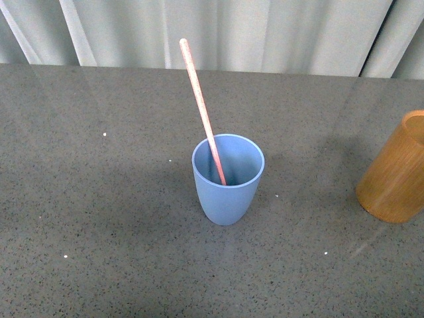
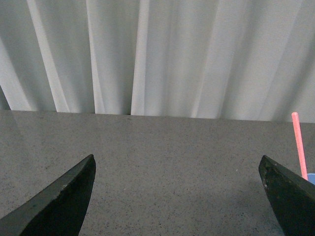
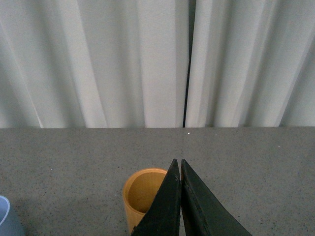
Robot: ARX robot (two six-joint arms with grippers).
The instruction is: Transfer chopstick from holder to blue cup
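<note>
Chopstick [image 1: 202, 109] stands inside blue cup [image 1: 227, 180], tip in the cup, upper end leaning far-left past the rim. Cup upright mid-table [image 1: 99, 218]. Holder [image 1: 396, 171] upright at right edge, well apart from cup. Left gripper [image 2: 177, 196] fingers spread wide, nothing between them. Right gripper [image 3: 180, 169] fingers pressed together, nothing held, holder's mouth just behind. White curtain [image 1: 265, 33] at far side.

Left tool [image 2: 177, 196]: fingers spread wide apart, nothing between them.
Right tool [image 3: 180, 169]: fingers pressed together, holding nothing.
</note>
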